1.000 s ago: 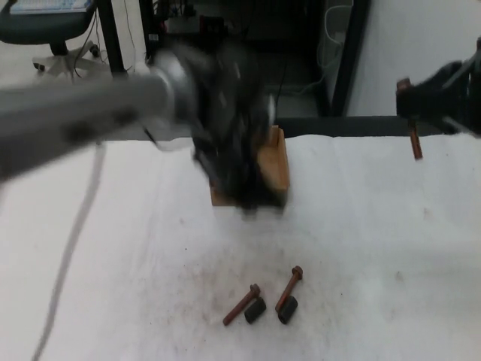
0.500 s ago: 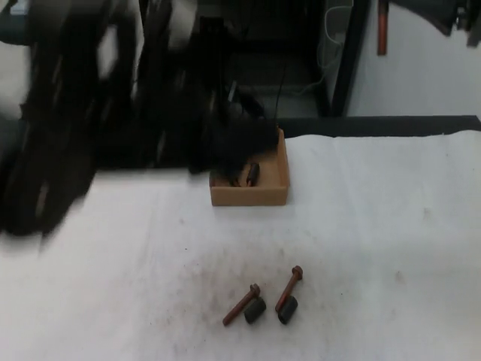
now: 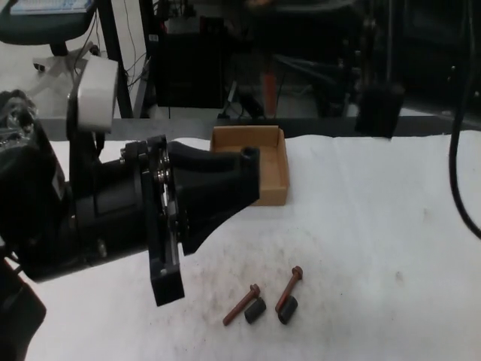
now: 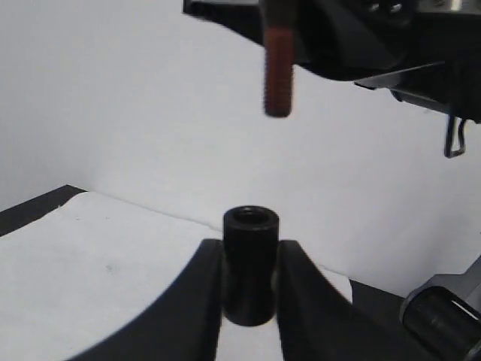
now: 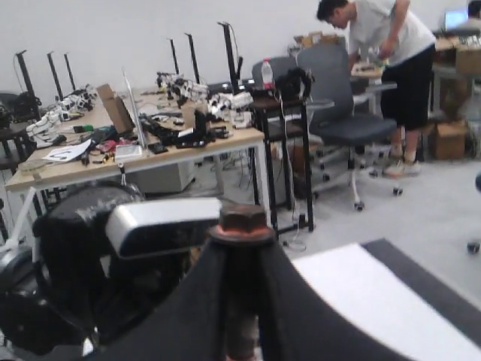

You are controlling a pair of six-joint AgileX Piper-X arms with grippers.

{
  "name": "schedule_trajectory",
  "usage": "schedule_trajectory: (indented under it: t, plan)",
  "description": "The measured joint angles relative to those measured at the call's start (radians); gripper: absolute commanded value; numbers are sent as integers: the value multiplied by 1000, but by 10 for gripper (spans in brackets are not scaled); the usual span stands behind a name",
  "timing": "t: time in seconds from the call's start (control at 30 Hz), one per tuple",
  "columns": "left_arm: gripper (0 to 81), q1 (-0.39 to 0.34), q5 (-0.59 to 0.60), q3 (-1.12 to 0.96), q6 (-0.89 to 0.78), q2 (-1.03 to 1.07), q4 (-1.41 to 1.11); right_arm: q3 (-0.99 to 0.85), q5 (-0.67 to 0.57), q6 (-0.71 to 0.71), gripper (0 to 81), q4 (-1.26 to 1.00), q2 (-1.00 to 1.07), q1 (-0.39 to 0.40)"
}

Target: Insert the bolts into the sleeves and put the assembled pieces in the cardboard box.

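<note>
A: What is the left claw [image 4: 249,286] doing?

B: It is gripping a black sleeve [image 4: 250,233] by its lower half. Its fingers are closed snugly on it, and the sleeve's open mouth is facing away from the claw.

A: And the right claw [image 5: 240,271]?

B: It is pinching a rust-coloured bolt [image 4: 277,71] just under the head, with its fingers drawn nearly together. The threaded end is pointing toward the sleeve's mouth, apart from it and a little off its axis.

A: Which step is this?

B: By the look of it, the two arms are lining up an insertion in mid-air, and the bolt is not yet entering the sleeve.

A: What is the next move calling for?

B: Probably centring the threaded tip on the bore, keeping the shaft parallel to the sleeve, and then closing the gap. A tilt would likely be catching the tip on the rim.

A: Where is everything else?

B: The cardboard box [image 3: 282,162] is sitting on the white tabletop [image 3: 376,241] toward the far edge. An arm is covering part of it, so its contents cannot be told. At 6 o'clock from the box, two loose bolts [image 3: 241,304] and two loose sleeves [image 3: 255,310] are lying, each sleeve just beside a bolt and waiting to be assembled.
</note>
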Motion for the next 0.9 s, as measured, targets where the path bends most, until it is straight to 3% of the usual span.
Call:
schedule_trajectory:
  t: [0.1, 0.3, 0.57, 0.9]
  plan:
    - [2, 0, -35, 0, 0, 0, -6, 0, 52, -20, 8, -75, 0, 38]
    - [2, 0, -97, 1, 0, 0, -9, 0, 74, -29, 8, -120, 0, 41]
    - [2, 0, -105, 1, 0, 0, -37, 0, 91, -34, 8, -16, 8, 41]
    - [2, 0, -105, 4, 0, 0, -40, 0, 90, -34, 8, -68, 58, 59]
